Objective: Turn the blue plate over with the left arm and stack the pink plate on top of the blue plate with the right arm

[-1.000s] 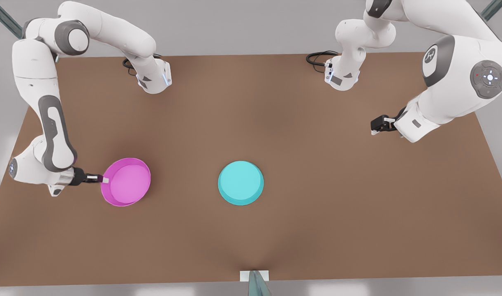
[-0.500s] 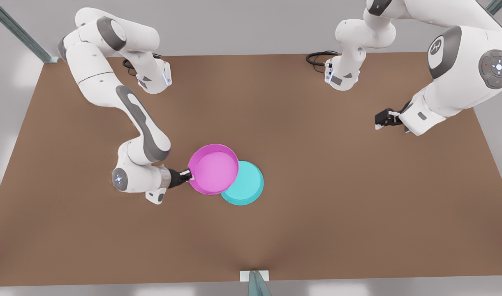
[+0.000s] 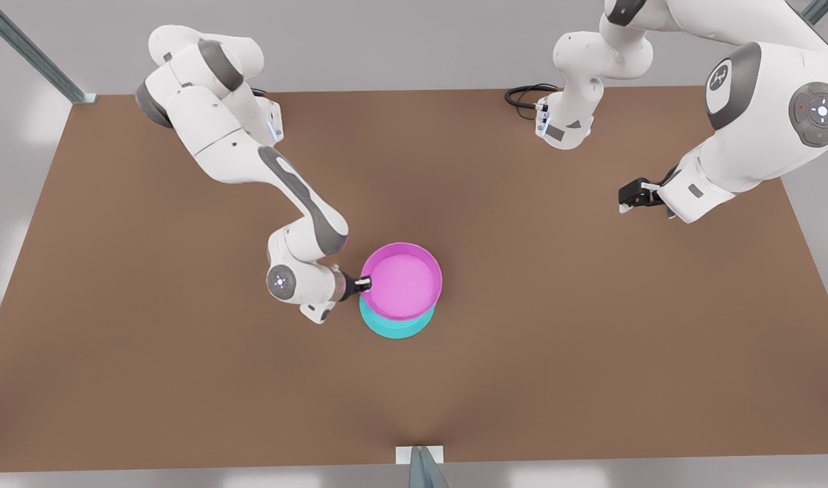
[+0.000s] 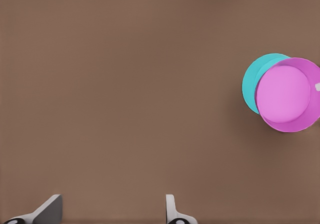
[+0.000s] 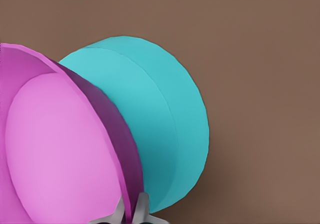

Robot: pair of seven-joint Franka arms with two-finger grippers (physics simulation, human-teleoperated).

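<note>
The blue plate [image 3: 395, 329] lies upside down near the table's middle, flat bottom up [image 5: 150, 109]. The pink plate [image 3: 403, 281] hangs open side up just over it and covers most of it; whether they touch, I cannot tell. My right gripper [image 3: 365, 283] is shut on the pink plate's rim on the side toward the front view's left, its fingers [image 5: 142, 209] pinching the rim of the pink plate [image 5: 60, 159]. My left gripper [image 3: 627, 198] waits far off at the front view's right, open [image 4: 110, 209], seeing the pink plate [image 4: 287, 94] and blue plate [image 4: 252, 82] from afar.
The brown table [image 3: 183, 379] carries both arm bases at its back edge, each with a black cable [image 3: 525, 95]. A metal post [image 3: 420, 464] stands at the front edge's middle. Metal struts [image 3: 34, 51] cross the back corners.
My right gripper has carried the pink plate from the front view's left across to above the blue plate. The left arm drew back slightly a second ago and has stayed still since.
</note>
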